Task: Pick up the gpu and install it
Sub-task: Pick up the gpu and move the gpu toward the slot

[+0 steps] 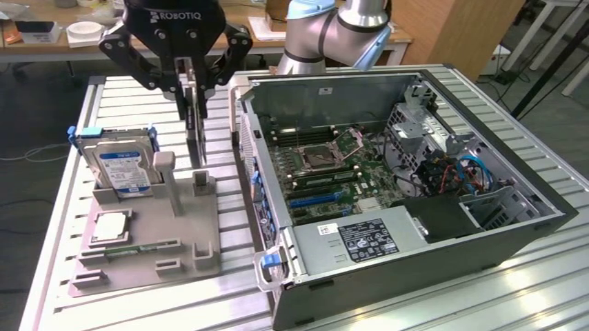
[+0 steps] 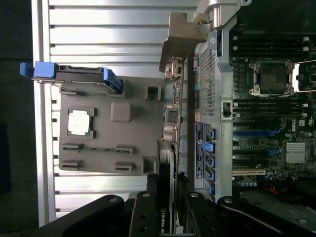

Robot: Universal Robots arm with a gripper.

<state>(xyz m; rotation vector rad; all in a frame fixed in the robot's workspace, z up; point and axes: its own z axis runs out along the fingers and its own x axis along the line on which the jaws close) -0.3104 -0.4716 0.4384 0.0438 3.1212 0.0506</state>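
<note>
**Over the grey holder, the gpu hangs in the gripper**

In the exterior view, the black gripper (image 1: 189, 83) has its fingers half closed and pressed on both flat faces of the gpu (image 1: 195, 131). The gpu is a thin black card, seen edge-on and upright. It hangs over the matte grey holder (image 1: 147, 255), between the blue-labelled hard drive (image 1: 124, 169) and the open computer case (image 1: 515, 234), whose wall stands just beside it. We cannot tell if the card touches the holder. Everything rests on a ribbed metal table (image 1: 55, 227).

In the wrist view, the gripper (image 2: 167, 212) clamps the gpu (image 2: 175, 123). Its pale metal bracket (image 2: 182, 34) is at the far end, near the perforated case (image 2: 207, 74). A square silver chip (image 2: 80, 122) lies in the holder (image 2: 140, 113).
</note>
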